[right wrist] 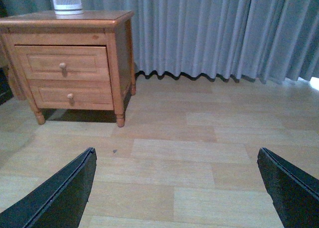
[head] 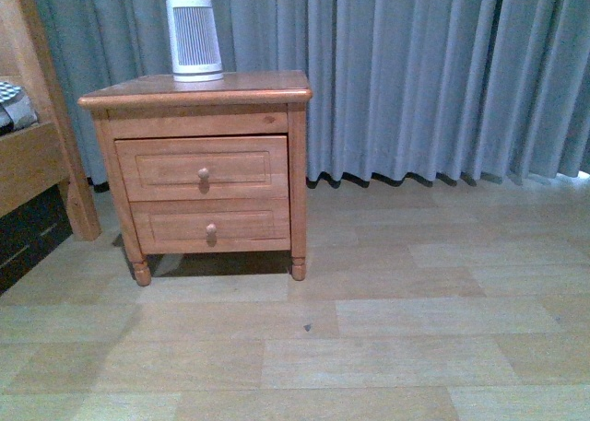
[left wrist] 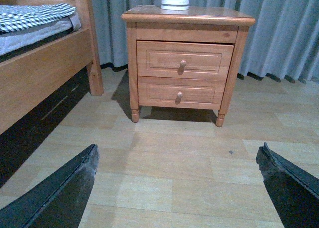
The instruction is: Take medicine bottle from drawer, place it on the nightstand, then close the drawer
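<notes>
- Ahead of the left pincer (left wrist: 178,153), across a stretch of bare wooden floor (left wrist: 169,183), the nightstand (left wrist: 189,19) stands squarely in line, with both of its drawers shut.
- Both pincers are spread wide and empty. The right pincer (right wrist: 177,155) matches the left, with nothing between its dark fingers.
- The drawer (head: 166,168), the taller upper one, meets the left pincer front-on. Its long axis runs side to side across the line of approach, and its round pale knob (head: 203,173) sits at mid-front, just above the shallower lower drawer (head: 175,226).
- The medicine bottle is nowhere in sight. It is presumably inside the closed drawer, beyond the knob from either pincer.
- From the right pincer the nightstand lies well off toward the robot's left. It is seen at a slant, with a side panel showing.
- The left arm therefore looks the better placed to reach the knob.
- Any pull would likely have to run straight back toward the robot, at right angles to the drawer front.
- A white slatted appliance (head: 194,39) sits on the nightstand top, with bare wood beside it on the right pincer's side where the bottle could stand.
</notes>
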